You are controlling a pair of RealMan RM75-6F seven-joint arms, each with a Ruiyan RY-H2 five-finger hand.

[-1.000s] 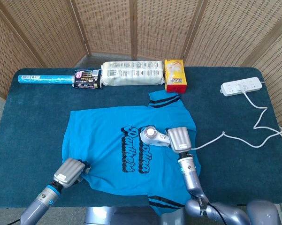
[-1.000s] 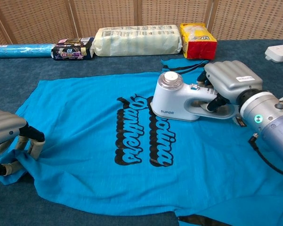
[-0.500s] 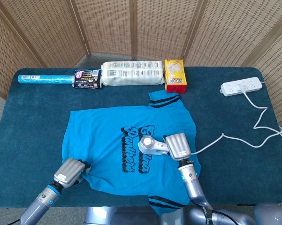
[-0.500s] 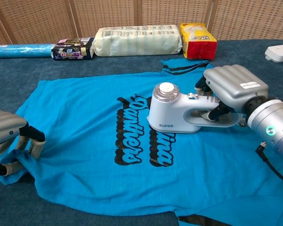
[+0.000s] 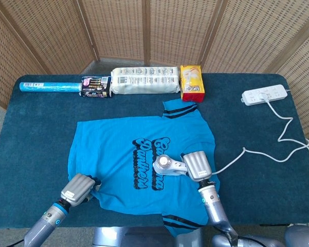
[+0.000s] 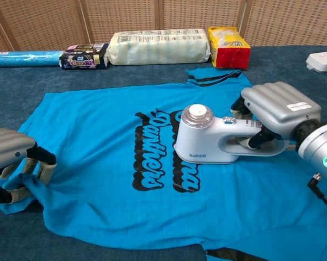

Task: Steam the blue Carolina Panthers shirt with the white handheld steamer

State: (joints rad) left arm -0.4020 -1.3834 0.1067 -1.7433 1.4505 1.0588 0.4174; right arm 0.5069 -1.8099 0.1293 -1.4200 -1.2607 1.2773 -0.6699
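On the dark blue table (image 5: 31, 139), blue shirt (image 6: 109, 163) lies flat, print side up, collar end to the right. Right hand (image 6: 280, 111) is wrapped around the handle of the white steamer (image 6: 207, 141), which sits sole-down on the shirt, over the right end of the black script, right of centre. Left hand (image 6: 13, 163) sits at the near-left corner of the shirt with fingers curled down onto bunched fabric; looks like it pins or pinches the hem, but I can't tell if cloth is actually between the fingers.

Risks, judged from this:
- Left-hand hold looks shallow; if it slips while the steamer drags, the shirt would likely slide and wrinkle instead of flattening.
- Fabric near the left hand is already rumpled; passing over it could press a crease in.
- White cord (image 5: 231, 154) runs across the table to the power strip (image 5: 265, 95) at far right; a long stroke leftward may pull it taut or tug the strip.
- Parking the steamer on the print may overheat it.

Writing: steamer body reads "SUPOR". Shirt script is partly covered; "Panthers" reads on the left line, the other is mostly hidden. Far-edge items, namely blue roll (image 5: 49, 87), dark packet (image 5: 96, 86), white pack (image 5: 144, 81) and yellow-red pack (image 5: 192, 81), have print too small to read.
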